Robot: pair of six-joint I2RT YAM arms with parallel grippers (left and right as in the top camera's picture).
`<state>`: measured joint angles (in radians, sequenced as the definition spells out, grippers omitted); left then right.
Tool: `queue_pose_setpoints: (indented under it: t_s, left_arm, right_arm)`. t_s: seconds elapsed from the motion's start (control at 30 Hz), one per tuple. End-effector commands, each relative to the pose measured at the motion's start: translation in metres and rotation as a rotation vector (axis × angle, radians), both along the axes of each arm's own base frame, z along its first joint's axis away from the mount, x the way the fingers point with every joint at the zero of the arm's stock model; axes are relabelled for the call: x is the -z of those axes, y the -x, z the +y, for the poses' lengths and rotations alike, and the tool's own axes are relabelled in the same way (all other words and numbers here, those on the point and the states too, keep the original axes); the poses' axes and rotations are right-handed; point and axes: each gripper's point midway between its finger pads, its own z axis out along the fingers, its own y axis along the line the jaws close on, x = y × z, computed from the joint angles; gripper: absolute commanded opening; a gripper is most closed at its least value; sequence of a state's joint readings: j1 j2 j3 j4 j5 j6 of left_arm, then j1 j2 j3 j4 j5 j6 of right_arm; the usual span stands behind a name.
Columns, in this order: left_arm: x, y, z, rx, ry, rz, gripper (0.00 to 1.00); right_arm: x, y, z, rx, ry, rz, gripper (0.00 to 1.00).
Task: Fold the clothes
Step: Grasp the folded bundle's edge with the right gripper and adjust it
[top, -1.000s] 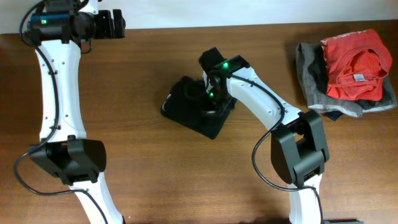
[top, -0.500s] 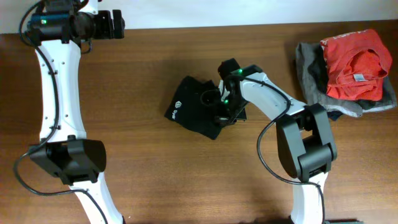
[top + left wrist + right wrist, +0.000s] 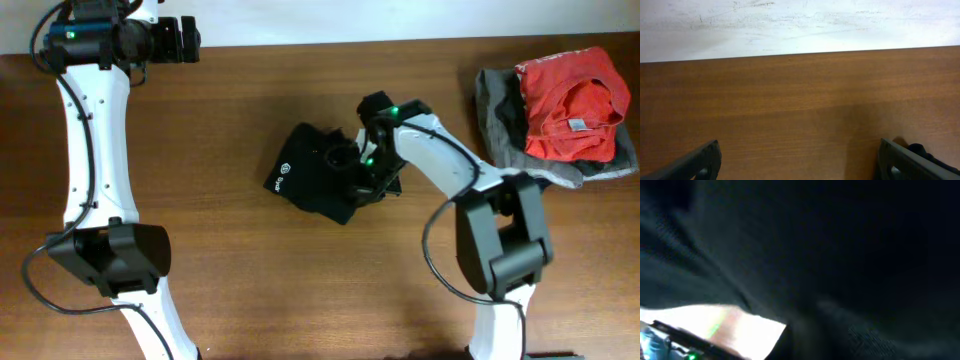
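Clothes (image 3: 305, 185) lie as one compact black bundle at the middle of the desk (image 3: 220, 250), with a small white logo (image 3: 287, 170) facing up near the bundle's left corner. From overhead, the right claw (image 3: 368, 172) sits at the bundle's right edge, black against black cloth, so I cannot tell whether its jaws are clenched or released. The right wrist view does not settle it: dark fabric (image 3: 840, 255) fills almost the whole frame, blurred, with only a bright sliver at the lower left.

The left claw (image 3: 185, 38) is in the upper left of the overhead frame, at the desk's far edge and well apart from the bundle. Its wrist view shows what the overhead cannot: the two fingers (image 3: 705, 160) stand wide apart at the bottom corners, released, with nothing between them but bare wood and a white wall (image 3: 800, 25) above.

In the upper right of the overhead frame, a red shirt (image 3: 570, 100) with a white neck label (image 3: 577, 125) lies on top of a grey garment (image 3: 495, 120).
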<state>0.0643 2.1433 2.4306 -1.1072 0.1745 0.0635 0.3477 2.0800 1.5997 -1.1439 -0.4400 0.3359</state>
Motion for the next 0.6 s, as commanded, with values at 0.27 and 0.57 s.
queue_pose_setpoints:
  t_s: [0.27, 0.57]
  left_arm:
    - [-0.003, 0.003, 0.001, 0.009, -0.02, -0.006, 0.99]
    - [-0.003, 0.002, 0.001, 0.009, -0.019, -0.005, 0.99]
  right_arm:
    - [-0.058, 0.005, -0.01, -0.043, -0.047, -0.129, 0.4]
    - [-0.083, -0.068, 0.028, -0.087, -0.219, -0.487, 0.41]
